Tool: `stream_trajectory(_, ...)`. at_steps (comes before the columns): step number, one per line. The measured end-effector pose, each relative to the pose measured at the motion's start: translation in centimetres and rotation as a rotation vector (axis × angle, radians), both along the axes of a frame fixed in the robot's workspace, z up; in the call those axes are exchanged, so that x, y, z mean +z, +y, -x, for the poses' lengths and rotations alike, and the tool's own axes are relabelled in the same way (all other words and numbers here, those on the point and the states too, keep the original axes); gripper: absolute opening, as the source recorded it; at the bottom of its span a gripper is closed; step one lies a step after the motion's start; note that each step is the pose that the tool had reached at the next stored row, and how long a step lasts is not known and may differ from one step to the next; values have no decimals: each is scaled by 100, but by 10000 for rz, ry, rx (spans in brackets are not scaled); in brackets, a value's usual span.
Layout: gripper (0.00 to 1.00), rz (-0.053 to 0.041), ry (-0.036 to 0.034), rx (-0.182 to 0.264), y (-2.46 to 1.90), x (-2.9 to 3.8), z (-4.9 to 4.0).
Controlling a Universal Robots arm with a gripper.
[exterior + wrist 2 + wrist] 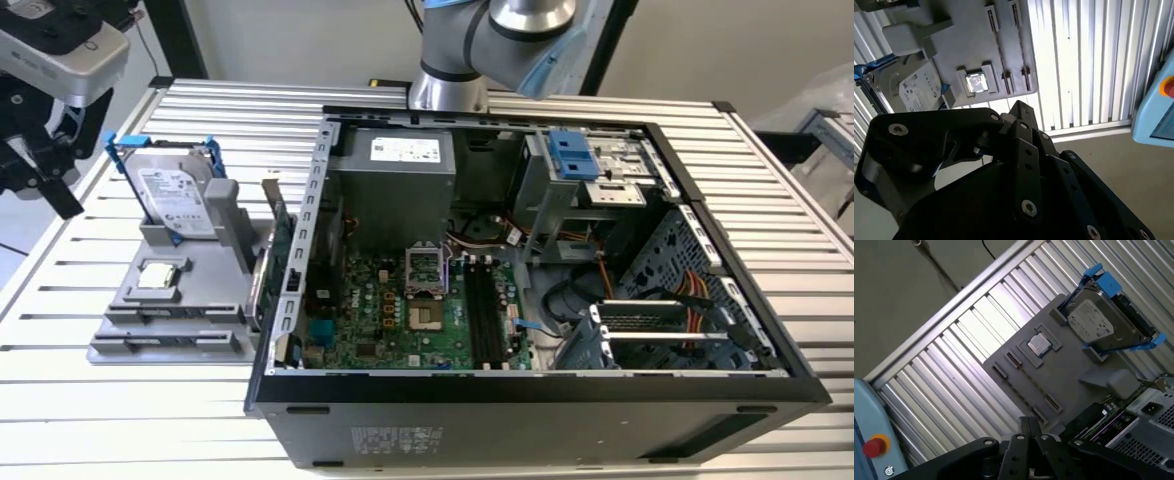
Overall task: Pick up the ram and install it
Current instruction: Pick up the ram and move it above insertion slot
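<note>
My gripper [47,185] hangs above the table's edge at the exterior view's left, beside the grey parts holder [167,325]. In both wrist views its black fingers [1028,421] [1019,106] meet, with nothing between them, and point down at the holder [1064,385] [1004,45]. The holder's narrow slots [1006,364] hold thin ram sticks on edge. Long black memory slots [485,312] run along the motherboard in the open computer case [534,385]; I cannot tell whether a stick sits in them.
A silver hard drive in a blue frame [174,195] [1104,320] stands upright in the holder. Near it a small square silver chip [160,274] [1038,344] [975,82] lies flat. A green card with a metal bracket [275,250] stands between holder and case. A light-blue box with a red button [874,446] sits off the table.
</note>
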State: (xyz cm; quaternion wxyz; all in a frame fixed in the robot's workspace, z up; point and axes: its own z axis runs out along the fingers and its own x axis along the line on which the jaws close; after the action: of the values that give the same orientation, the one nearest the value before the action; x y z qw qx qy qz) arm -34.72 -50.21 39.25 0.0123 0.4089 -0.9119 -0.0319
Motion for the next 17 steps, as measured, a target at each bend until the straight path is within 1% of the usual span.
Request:
stream_trajectory(5, 0, 0, -29, 597, 0, 0, 0)
stream_trajectory(11, 0, 3, -146, 1280, 0, 0, 0)
stream_trajectory(17, 0, -2, -155, 1999, 0, 0, 0)
